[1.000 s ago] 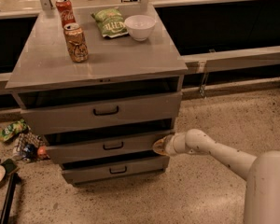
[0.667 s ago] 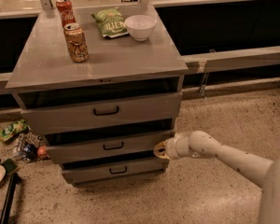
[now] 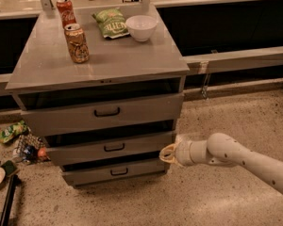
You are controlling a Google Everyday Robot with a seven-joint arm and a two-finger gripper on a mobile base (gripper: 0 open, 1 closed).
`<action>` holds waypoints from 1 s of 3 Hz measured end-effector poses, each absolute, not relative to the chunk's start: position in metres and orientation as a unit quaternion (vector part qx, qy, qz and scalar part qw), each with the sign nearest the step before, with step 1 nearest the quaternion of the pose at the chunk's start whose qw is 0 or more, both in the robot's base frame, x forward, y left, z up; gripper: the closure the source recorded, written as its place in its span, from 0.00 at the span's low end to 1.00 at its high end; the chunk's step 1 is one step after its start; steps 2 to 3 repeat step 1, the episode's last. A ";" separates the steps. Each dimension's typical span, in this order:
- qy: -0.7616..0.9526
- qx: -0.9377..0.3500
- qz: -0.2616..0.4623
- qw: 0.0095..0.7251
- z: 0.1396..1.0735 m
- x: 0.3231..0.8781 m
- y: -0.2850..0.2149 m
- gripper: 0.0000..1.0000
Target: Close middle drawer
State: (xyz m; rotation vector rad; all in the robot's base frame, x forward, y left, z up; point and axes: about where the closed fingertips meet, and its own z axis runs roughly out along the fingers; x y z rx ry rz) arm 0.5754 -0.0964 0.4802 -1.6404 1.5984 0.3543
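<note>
Gripper (image 3: 169, 153): low, just beside the right end of the middle drawer (image 3: 111, 147) front; contact unclear, and whether the jaws are spread or pressed together cannot be told.
Middle drawer: second of three, standing slightly out, inside lost in shadow.
Surface (image 3: 132, 60): brown can (image 3: 77, 43) towards the left edge; red can (image 3: 65, 11), green bag (image 3: 111, 22) and white bowl (image 3: 140, 27) along the far edge.

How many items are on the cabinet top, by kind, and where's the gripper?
Cans: 2 (red can, brown can)
Chip bag: 1
Bowl: 1
Total: 4
Gripper: beside the middle drawer, at its right end.
</note>
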 end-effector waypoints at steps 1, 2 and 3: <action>0.644 -0.632 0.151 0.404 0.489 0.568 -0.099 0.87; 0.644 -0.632 0.151 0.404 0.489 0.568 -0.099 0.87; 0.644 -0.632 0.151 0.404 0.489 0.568 -0.099 0.87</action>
